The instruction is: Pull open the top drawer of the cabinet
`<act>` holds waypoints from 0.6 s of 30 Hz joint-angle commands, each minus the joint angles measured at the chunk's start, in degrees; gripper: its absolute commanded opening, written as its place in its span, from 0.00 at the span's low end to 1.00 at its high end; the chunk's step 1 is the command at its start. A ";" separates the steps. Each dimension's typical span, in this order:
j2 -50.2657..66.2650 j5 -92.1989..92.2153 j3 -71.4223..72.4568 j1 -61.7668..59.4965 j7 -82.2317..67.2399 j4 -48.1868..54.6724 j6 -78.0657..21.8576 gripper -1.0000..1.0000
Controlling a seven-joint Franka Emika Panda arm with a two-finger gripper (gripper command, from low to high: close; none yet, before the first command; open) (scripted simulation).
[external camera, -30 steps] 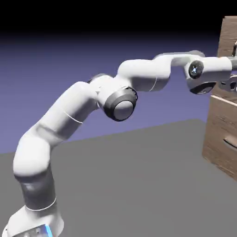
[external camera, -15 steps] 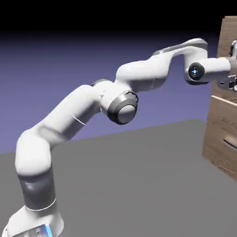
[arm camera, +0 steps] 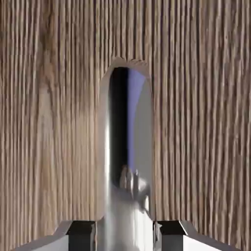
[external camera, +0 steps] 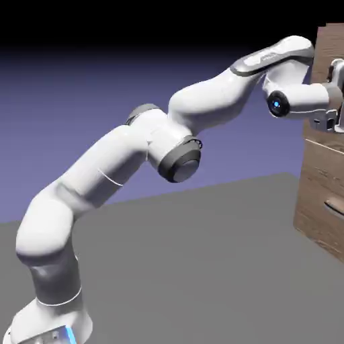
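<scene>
The cabinet (external camera: 321,195) of brown wood grain stands at the exterior view's right edge. Its top drawer (external camera: 324,50) juts slightly left of the fronts below. My gripper (external camera: 334,107) reaches against that drawer front, its fingertips cut off by the picture's edge. In the hand view the wood-grain drawer front (arm camera: 49,122) fills the picture. The silvery metal handle (arm camera: 125,147) runs up from between my two grey fingertips (arm camera: 81,234), and the gripper (arm camera: 126,234) is shut on it.
A lower drawer front with a dark bar handle (external camera: 334,205) sits below the gripper. The grey table (external camera: 201,269) stretches between the robot's base and the cabinet. The arm's elbow (external camera: 178,158) arches high over the table.
The gripper has shut on the handle. The forearm and wrist have risen, the hand has drawn a little left, and the top drawer's front edge has come left with it.
</scene>
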 commanded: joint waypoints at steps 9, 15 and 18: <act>-1.44 22.53 -7.33 2.01 -17.07 3.19 -1.53 0.00; -4.76 37.48 -16.58 4.03 -24.48 0.49 -4.19 0.00; -7.79 44.85 -22.68 5.72 -27.06 -3.45 -6.54 0.00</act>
